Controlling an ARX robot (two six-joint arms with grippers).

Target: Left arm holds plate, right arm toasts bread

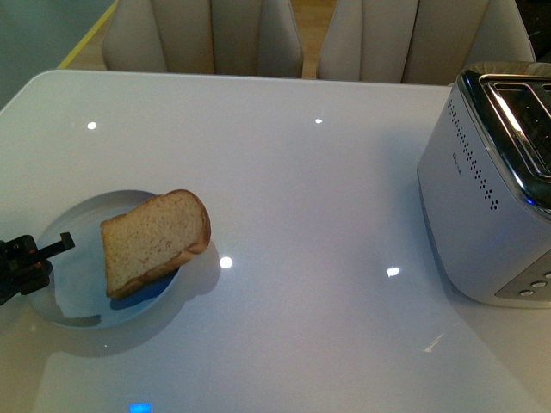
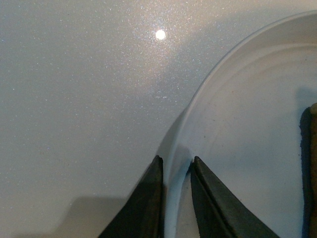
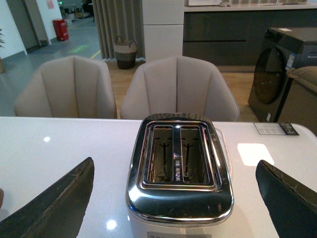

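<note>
White table [image 1: 301,189] fills my feed; my left gripper [image 2: 174,161] is clamped on the rim of the plate [image 1: 82,288], which carries the bread [image 1: 153,241] (tilted, overhanging the rim). My right gripper [image 3: 174,162] hangs spread wide, facing the toaster [image 1: 482,215].

- the bench [image 1: 327,198] is a glossy white top with a rounded far-left corner. small light reflections glint on it in several spots.
- a round pale blue plate [image 1: 73,284] sits near the bench's front left, with a soft shadow on the surface along its near side.
- in the left wrist view, the plate's raised rim curves across the finely speckled white bench [image 2: 74,124].
- a white toaster [image 1: 482,224] with a chrome top stands at the bench's right side, well apart from the plate.
- in the right wrist view, a small dark-and-white card [image 3: 276,129] lies flat on the bench near its far edge, beyond the toaster.
</note>
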